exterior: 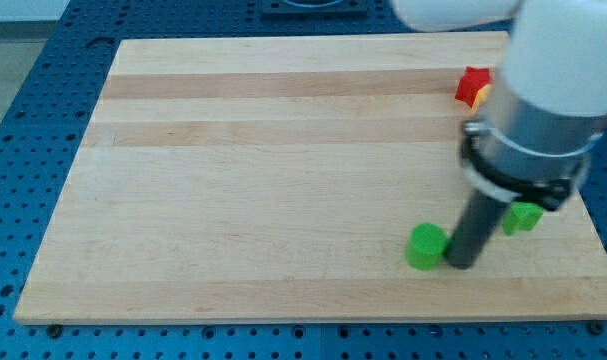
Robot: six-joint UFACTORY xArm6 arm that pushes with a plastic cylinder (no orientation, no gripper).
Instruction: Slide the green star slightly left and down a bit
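Observation:
A green block [425,246] sits near the board's bottom right; it looks rounded and its exact shape is hard to make out. My tip [461,264] rests on the board just right of it, touching or nearly touching its right side. A second green block [524,216] lies further right, partly hidden behind the rod and arm; its shape cannot be made out. I cannot tell which of the two is the green star.
A red block [472,84] sits near the board's top right, with a yellow block [480,97] mostly hidden by the arm beside it. The wooden board [263,180] lies on a blue perforated table. The board's right edge is close to the second green block.

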